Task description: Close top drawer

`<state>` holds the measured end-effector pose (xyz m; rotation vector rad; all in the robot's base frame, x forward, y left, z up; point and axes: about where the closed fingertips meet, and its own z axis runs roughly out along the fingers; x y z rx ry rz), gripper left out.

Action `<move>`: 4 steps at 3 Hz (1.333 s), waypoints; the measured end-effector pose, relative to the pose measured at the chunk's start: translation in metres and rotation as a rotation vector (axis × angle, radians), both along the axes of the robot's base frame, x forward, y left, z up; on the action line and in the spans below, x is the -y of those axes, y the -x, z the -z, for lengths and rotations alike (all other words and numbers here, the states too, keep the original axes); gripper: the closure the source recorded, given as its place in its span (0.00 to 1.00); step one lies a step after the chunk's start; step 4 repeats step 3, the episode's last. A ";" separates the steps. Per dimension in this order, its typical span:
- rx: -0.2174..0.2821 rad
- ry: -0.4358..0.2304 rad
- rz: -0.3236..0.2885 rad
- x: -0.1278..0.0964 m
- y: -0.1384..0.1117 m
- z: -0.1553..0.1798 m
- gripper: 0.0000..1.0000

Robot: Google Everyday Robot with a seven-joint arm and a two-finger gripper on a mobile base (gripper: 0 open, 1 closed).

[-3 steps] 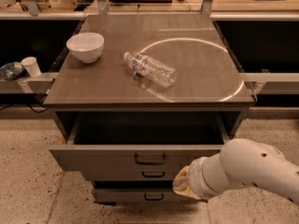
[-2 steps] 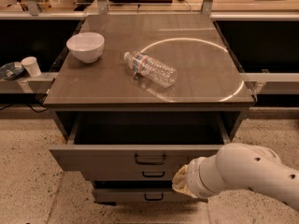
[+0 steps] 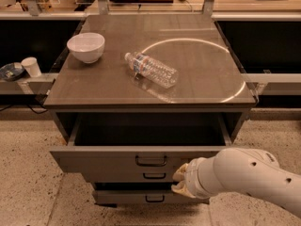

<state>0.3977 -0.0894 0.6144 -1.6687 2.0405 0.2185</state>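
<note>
The top drawer point(image 3: 103, 158) is a wide grey metal box pulled out from under the brown cabinet top, its inside dark. One black loop handle point(image 3: 151, 161) sits at the centre of its flat front. My gripper point(image 3: 180, 181) is at the end of the white arm coming in from the lower right. It is just below and right of that handle, in front of the narrower lower drawer fronts. Only its pale yellowish tips show past the arm.
A white bowl point(image 3: 86, 46) and a clear plastic bottle point(image 3: 151, 69) lying on its side rest on the cabinet top point(image 3: 197, 79). Two narrower grey drawers point(image 3: 141, 175) sit below. A small white cup point(image 3: 32, 66) stands on a left ledge. Speckled floor surrounds the cabinet.
My arm and gripper have shifted a little to the left, closer to the drawer fronts. The top drawer stays open as before.
</note>
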 end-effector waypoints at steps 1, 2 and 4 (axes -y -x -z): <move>0.000 0.000 0.000 0.000 0.000 0.000 0.14; 0.000 0.000 0.000 0.000 0.000 0.000 0.00; 0.000 0.000 0.000 0.000 0.000 0.000 0.00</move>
